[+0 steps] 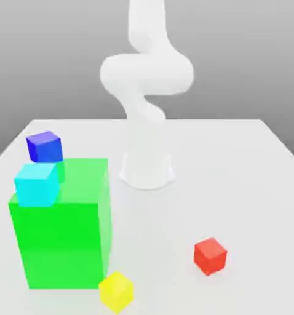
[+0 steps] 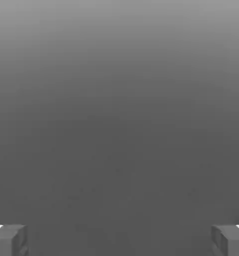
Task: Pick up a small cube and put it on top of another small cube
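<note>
On the white table [image 1: 248, 160], going from the exterior view's left, a blue cube [image 1: 45, 146] sits farthest back, on top of the big green block [image 1: 66, 234]. A cyan cube [image 1: 36, 183] appears to rest on the block's top at its near-left corner, though from this angle its exact footing is hard to judge. At the block's front right corner, close to it and perhaps touching, lies the yellow cube [image 1: 116, 290]. The arm [image 1: 146, 92] rises from its round base to the right of the block, near the table's middle, and curls upward out of the picture. Toward the exterior view's right, the small red cube [image 1: 210, 255] sits alone on the bare tabletop, well apart from the yellow cube and the block. In the hand view the gripper [image 2: 119, 240] has its fingers [image 2: 9, 239] spread wide, with nothing between them and only plain grey beyond.
</note>
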Robot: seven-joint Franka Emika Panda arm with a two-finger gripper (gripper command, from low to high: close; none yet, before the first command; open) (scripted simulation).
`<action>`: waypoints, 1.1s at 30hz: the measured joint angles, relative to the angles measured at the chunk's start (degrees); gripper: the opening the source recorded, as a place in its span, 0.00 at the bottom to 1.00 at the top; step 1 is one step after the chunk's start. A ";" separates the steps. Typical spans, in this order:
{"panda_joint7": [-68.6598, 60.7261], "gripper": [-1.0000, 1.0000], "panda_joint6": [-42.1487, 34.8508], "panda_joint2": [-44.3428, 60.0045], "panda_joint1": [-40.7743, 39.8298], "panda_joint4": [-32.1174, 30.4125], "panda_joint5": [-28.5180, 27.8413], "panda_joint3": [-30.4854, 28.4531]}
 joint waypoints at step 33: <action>-5.45 0.50 36.60 56.51 18.37 -21.20 -2.87 0.62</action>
